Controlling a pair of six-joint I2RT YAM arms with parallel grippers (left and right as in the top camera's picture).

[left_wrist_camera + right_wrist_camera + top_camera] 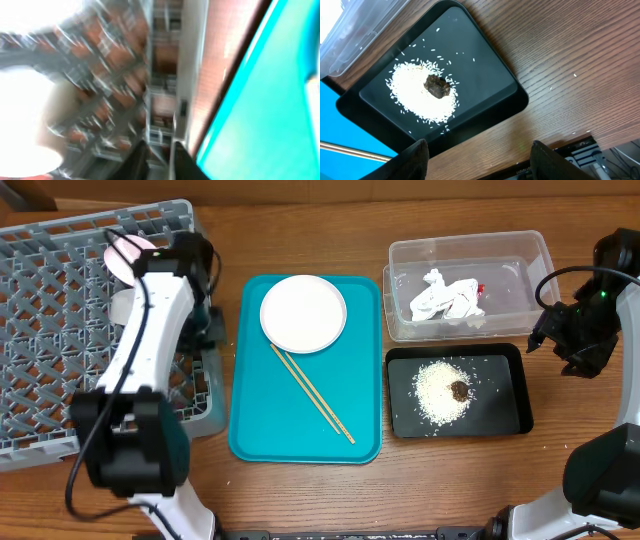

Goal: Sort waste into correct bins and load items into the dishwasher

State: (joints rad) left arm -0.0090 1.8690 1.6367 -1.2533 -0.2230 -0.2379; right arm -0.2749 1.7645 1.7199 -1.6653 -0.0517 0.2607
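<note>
Grey plastic lattice forms the dish rack (60, 330) on the left side of the table (560, 470). A pink bowl (128, 252) sits in the rack near its far right corner, partly hidden by the left arm (150, 330), which reaches over the rack's right edge. The left gripper (159, 146) shows in the overhead view and in its own wrist view, which is badly blurred. Two dark fingers lie over the rack's wall, nearly shut, and whether they hold anything cannot be told. A teal tray (250, 410) lies just to the right of the rack. It carries a white plate (303, 313) at its far end and a pair of chopsticks (312, 392) running slantwise from the plate's rim toward the near right corner. Further right, the clear tub (520, 255) holds a crumpled napkin (447, 297) with a bit of red wrapper (481, 288) at its right side. Just in front of the tub, the black tray (505, 405) holds a heap of rice (415, 95) with a brown lump (437, 86) on it and stray grains around. The right gripper (480, 162) hangs beside the black tray, its fingers partly open with nothing between them.
</note>
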